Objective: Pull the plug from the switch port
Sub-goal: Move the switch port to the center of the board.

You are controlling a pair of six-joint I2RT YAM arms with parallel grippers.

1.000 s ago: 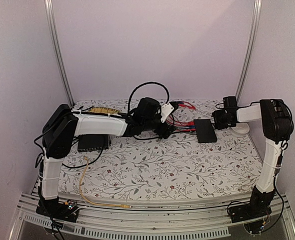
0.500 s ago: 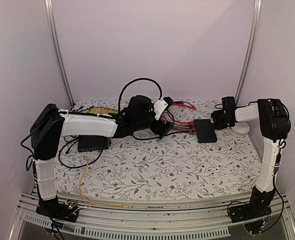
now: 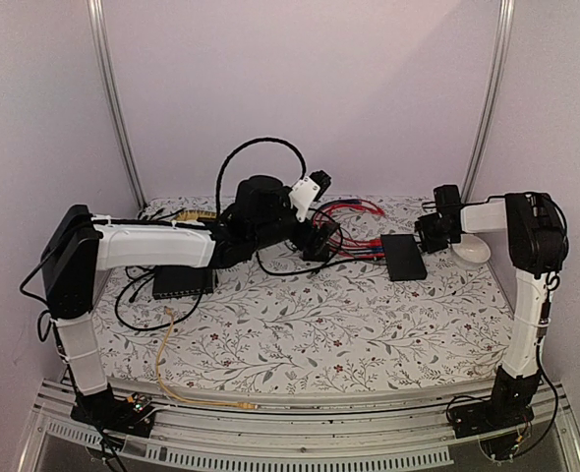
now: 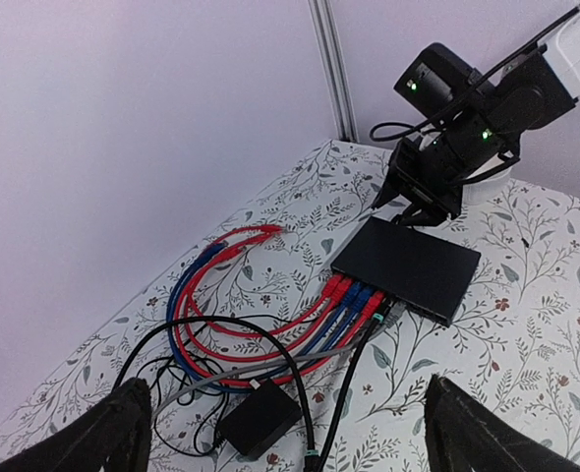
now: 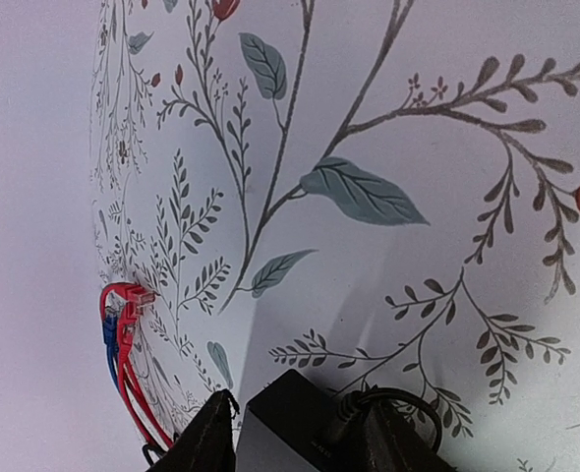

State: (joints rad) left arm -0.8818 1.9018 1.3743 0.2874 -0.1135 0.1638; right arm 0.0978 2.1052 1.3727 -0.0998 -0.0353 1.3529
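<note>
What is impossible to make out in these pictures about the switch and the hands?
Ports of the black switch: left wrist view, red and blue plugs cover some; the rest too dark.
Black switch: right wrist view, bottom edge cuts it; only a corner shows.
Left hand: left wrist view, bottom edge cuts its open fingers.

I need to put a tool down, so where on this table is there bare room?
Bare: the front middle of the floral cloth, between the yellow cable on the left and the right arm, in front of the black switch. Crowded: the back strip, with red and blue cables, the switch and the left arm.
</note>
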